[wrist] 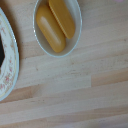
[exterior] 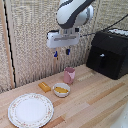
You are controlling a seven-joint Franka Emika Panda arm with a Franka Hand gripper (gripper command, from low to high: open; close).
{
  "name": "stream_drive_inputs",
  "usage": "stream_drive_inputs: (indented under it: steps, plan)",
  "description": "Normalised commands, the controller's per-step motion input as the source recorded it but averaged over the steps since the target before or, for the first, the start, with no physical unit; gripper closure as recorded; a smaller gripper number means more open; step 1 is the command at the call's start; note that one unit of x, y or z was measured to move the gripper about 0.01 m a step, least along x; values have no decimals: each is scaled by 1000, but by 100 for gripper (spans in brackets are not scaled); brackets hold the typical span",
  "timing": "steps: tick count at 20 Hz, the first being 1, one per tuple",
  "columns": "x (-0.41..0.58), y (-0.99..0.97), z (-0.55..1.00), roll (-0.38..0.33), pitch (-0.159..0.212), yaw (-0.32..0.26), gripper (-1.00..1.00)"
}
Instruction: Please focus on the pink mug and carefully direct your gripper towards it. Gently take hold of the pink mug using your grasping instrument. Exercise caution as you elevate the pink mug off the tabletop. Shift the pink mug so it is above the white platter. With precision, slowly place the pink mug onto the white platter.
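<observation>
The pink mug (exterior: 69,75) stands upright on the wooden table, handle toward the exterior view's front right. The white platter (exterior: 30,110) with a speckled rim lies at the front on the exterior view's left; its rim also shows in the wrist view (wrist: 7,60). My gripper (exterior: 62,52) hangs well above the table, above and slightly to the exterior view's left of the mug, its two dark-blue fingers apart and empty. The fingers and almost all of the mug are out of the wrist view.
A small white bowl (exterior: 61,89) with yellow pieces sits between mug and platter, also in the wrist view (wrist: 56,25). A yellow-orange block (exterior: 44,87) lies to the bowl's left in the exterior view. A black appliance (exterior: 109,52) stands at the back right.
</observation>
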Motion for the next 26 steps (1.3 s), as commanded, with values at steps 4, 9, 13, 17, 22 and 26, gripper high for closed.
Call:
stream_drive_inputs:
  steps: [4,9,13,17,22,26]
  plan:
    - [-36,-701,-2,58,46,-114,-100]
    - [0,-717,0,56,57,-136,-100]
    - [1,-676,-14,51,37,-127,-100]
    - [142,-541,-63,24,0,-79,-100]
    - [207,-374,-157,4,3,-26,-100]
    - [204,-179,-276,0,16,0,-100]
